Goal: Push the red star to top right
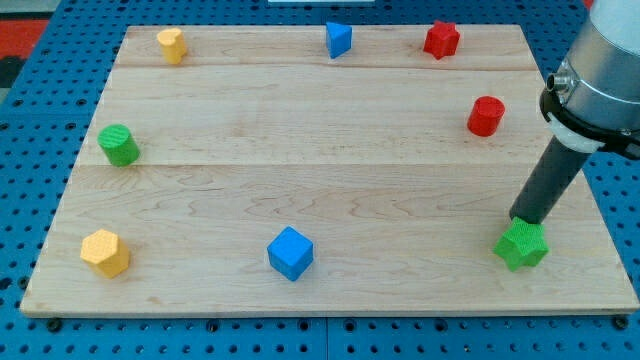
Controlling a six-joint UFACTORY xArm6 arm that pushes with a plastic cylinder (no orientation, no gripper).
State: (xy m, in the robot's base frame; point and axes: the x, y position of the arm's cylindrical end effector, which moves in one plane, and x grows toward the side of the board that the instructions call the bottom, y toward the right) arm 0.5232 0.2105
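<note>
The red star (441, 39) lies near the view's top edge of the wooden board (320, 140), right of centre. My tip (520, 222) is far from it, at the view's lower right, touching the top side of the green star (522, 246). A red cylinder (486, 116) stands between the two, near the right edge.
A blue triangular block (338, 39) and a yellow block (171, 44) lie along the top. A green cylinder (119, 145) is at the left edge. A yellow hexagonal block (105, 252) and a blue cube (290, 252) lie near the bottom. The arm's body (600, 80) rises at the right.
</note>
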